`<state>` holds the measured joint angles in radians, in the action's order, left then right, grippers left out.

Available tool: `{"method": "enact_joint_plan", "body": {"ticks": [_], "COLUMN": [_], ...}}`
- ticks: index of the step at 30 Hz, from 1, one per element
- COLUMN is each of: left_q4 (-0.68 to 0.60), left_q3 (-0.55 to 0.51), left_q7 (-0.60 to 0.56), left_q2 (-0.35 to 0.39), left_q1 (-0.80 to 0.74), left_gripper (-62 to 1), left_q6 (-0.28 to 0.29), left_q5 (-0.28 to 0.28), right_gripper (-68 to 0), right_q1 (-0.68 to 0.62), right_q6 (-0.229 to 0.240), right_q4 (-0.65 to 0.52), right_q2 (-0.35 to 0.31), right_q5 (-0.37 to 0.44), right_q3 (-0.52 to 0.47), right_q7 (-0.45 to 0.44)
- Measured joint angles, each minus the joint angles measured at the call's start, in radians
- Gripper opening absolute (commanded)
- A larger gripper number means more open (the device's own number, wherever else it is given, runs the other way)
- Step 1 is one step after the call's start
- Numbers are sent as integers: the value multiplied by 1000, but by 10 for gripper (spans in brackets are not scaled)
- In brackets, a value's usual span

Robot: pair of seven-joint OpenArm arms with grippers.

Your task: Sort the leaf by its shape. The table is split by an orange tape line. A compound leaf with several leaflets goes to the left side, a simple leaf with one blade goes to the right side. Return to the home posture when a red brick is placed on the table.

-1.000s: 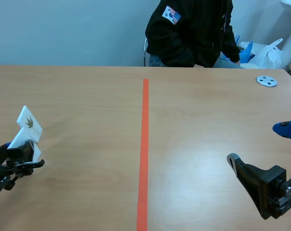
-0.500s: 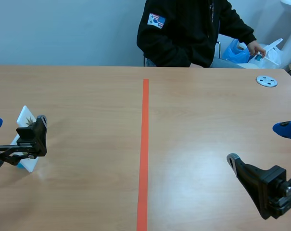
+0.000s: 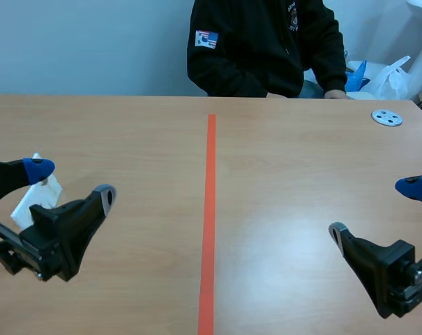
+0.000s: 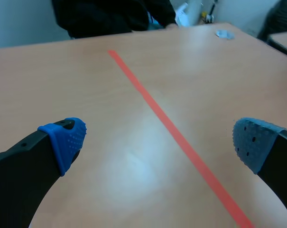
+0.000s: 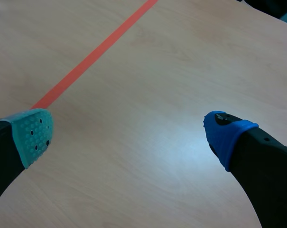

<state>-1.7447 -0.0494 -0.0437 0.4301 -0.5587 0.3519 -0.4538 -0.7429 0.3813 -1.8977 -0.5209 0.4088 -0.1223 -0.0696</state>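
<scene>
A white leaf card (image 3: 38, 197) rests on the table left of the orange tape line (image 3: 209, 209), near the left edge. Its printed leaf is hidden behind my left gripper (image 3: 71, 183), which stands open just in front of the card and holds nothing. In the left wrist view the left gripper (image 4: 157, 142) shows both blue pads wide apart over bare table and the tape line (image 4: 181, 142); the card is out of that view. My right gripper (image 3: 374, 209) is open and low at the right. The right wrist view shows the right gripper (image 5: 129, 135) empty over bare wood.
A person in a black jacket (image 3: 266, 49) sits across the table. A small grey disc (image 3: 386, 118) lies at the far right. Plastic bags (image 3: 388, 77) sit behind the table's back right corner. The tape line (image 5: 93, 54) runs ahead of the right gripper.
My left gripper opened and let go of the card, then swung right and toward the camera. The card now rests on the left side. The person shifted left. The right arm stayed still.
</scene>
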Motion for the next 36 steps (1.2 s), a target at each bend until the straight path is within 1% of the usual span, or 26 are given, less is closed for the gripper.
{"method": "enact_joint_plan", "body": {"ticks": [3,9,10,14,16,19,22,36], "left_q4": [-51,-82,-82,-82,-82,-82,-82,-82], "left_q3": [0,5,13,66,84,89,89,88], "left_q7": [64,80,80,77,78,77,77,77], "left_q2": [0,0,0,0,0,0,0,0], "left_q1": [-43,-74,-71,-58,-59,-58,-58,-58], "left_gripper": [14,14,14,14,14,14,14,14], "left_q6": [2,9,8,9,9,2,-43,-43], "left_q5": [0,0,5,59,71,72,71,71], "right_gripper": [4,4,4,4,4,4,4,4], "right_q1": [0,0,0,0,0,0,0,0], "right_q6": [0,0,0,0,0,0,0,0], "right_q4": [0,0,0,0,0,0,0,0], "right_q2": [0,0,0,0,0,0,0,0], "right_q5": [0,0,0,0,0,0,0,0], "right_q3": [0,0,0,0,0,0,0,0], "right_q7": [0,0,0,1,1,1,2,15]}}
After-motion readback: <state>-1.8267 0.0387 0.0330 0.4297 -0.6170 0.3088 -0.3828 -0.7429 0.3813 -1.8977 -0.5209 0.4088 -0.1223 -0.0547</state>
